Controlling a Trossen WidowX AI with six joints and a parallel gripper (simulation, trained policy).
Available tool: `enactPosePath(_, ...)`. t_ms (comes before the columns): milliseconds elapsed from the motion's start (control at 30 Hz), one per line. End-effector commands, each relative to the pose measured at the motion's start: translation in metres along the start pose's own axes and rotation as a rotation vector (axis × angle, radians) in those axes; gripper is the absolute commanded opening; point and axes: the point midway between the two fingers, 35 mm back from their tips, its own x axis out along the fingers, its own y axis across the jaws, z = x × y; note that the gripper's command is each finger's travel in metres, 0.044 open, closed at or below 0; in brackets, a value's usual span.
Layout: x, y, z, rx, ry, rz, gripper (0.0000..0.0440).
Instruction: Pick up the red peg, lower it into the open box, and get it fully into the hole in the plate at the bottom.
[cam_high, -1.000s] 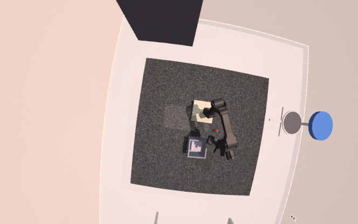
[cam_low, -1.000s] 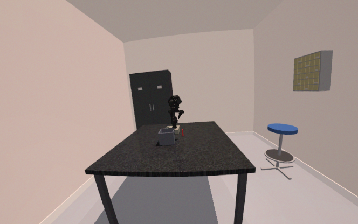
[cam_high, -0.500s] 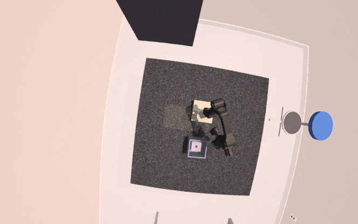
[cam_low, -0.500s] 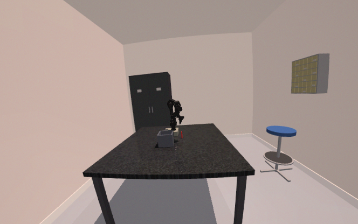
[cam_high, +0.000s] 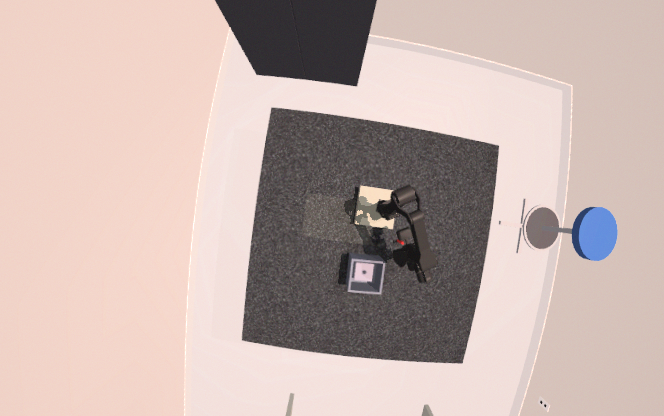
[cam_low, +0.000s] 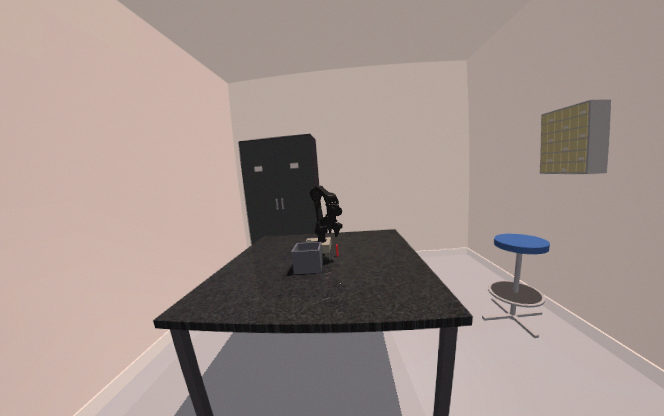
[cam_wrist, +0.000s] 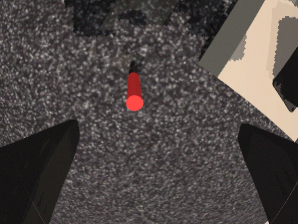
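The red peg (cam_high: 401, 242) (cam_low: 337, 250) (cam_wrist: 134, 95) stands upright below the open hand (cam_low: 334, 232) (cam_wrist: 161, 130).

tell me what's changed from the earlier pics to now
The claw has moved away from the open box, toward the red peg. It is open, holding nothing. The peg and box stayed put, the peg upright outside the box.
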Motion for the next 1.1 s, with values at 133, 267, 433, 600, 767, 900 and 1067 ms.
enactPosePath(133,0.027,-0.002,-0.006,0.087,0.016,-0.044,0.044)
enactPosePath(267,0.042,-0.001,-0.007,0.125,0.017,-0.054,0.044)
enactPosePath(433,0.059,0.0,-0.007,0.162,0.017,-0.059,0.044)
enactPosePath(600,0.074,0.002,-0.007,0.19,0.015,-0.057,0.0434)
enactPosePath(767,0.089,0.004,-0.007,0.216,0.012,-0.053,0.0423)
enactPosePath(900,0.1,0.005,-0.007,0.235,0.009,-0.049,0.0404)
enactPosePath(1067,0.112,0.01,-0.008,0.247,0.017,-0.036,0.0312)
